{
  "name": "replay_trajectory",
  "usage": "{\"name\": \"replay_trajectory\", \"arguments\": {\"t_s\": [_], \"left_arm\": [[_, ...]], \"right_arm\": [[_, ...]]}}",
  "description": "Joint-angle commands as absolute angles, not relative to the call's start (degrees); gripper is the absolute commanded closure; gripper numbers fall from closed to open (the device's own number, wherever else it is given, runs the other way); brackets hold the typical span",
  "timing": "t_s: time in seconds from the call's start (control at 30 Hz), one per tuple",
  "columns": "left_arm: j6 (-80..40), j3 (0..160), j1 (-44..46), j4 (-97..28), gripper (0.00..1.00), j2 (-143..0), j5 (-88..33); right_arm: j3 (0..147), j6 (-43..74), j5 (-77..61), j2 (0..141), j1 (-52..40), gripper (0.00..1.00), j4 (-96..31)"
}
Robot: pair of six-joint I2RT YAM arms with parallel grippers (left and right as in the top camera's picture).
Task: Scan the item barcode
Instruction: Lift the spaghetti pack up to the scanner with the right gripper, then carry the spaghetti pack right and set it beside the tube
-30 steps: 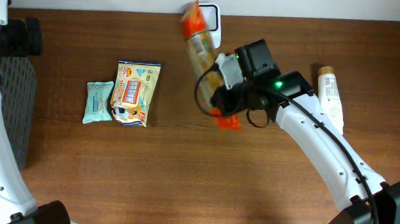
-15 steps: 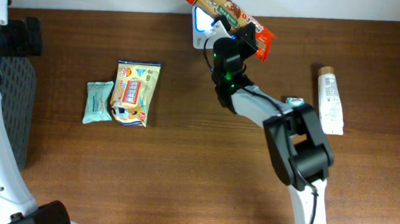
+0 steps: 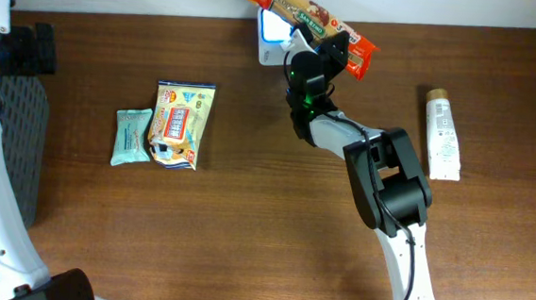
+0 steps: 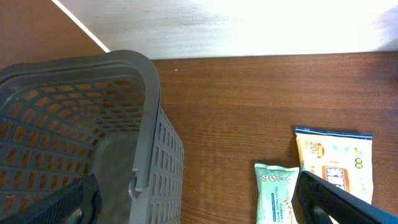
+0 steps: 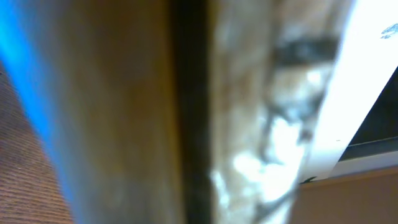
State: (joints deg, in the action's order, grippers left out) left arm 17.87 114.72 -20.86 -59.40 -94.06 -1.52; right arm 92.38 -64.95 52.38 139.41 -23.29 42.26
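Brown wood lies bare across the near half of the table (image 3: pixel 242 252), our widest room. At the far edge our right gripper (image 3: pixel 324 48) is clamped on the orange pack (image 3: pixel 301 15), tilted over the scanner (image 3: pixel 275 26), which glows blue. Our left gripper (image 4: pixel 199 208) hangs with jaws wide, holding nothing, above the grey basket (image 4: pixel 146 124) at the left edge. A green pack (image 4: pixel 275 193) and a yellow pack (image 4: pixel 333 165) lie side by side mid-left; a white tube (image 3: pixel 442 134) lies right. We read "20" on the yellow pack; the orange pack's print is too small.
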Motion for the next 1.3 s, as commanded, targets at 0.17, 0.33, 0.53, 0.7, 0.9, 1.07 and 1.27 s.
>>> {"name": "replay_trajectory", "arguments": {"t_s": [0.17,0.33,0.53,0.7,0.9,1.07,1.27], "left_arm": [[18.52,115.33,-20.95,-59.35,0.01,-93.41,-1.76],[18.52,115.33,-20.95,-59.35,0.01,-93.41,-1.76],[18.55,115.33,-20.95,-59.35,0.01,-93.41,-1.76],[18.55,115.33,-20.95,-59.35,0.01,-93.41,-1.76],[18.55,115.33,-20.95,-59.35,0.01,-93.41,-1.76],[18.52,115.33,-20.95,-59.35,0.01,-93.41,-1.76],[18.55,115.33,-20.95,-59.35,0.01,-93.41,-1.76]], "right_arm": [[95.18,-62.76,51.79,139.26,-23.0,0.96,45.43],[95.18,-62.76,55.2,139.24,-24.01,0.96,48.86],[95.18,-79.09,57.65,139.24,-27.07,0.96,72.97],[95.18,-83.77,57.56,139.24,-27.05,0.96,74.91],[95.46,-67.0,54.7,139.24,-23.59,0.96,53.15],[95.48,-66.87,55.2,139.09,-25.36,0.96,57.17],[95.46,-65.73,57.47,129.54,-29.87,0.96,46.52]]}}
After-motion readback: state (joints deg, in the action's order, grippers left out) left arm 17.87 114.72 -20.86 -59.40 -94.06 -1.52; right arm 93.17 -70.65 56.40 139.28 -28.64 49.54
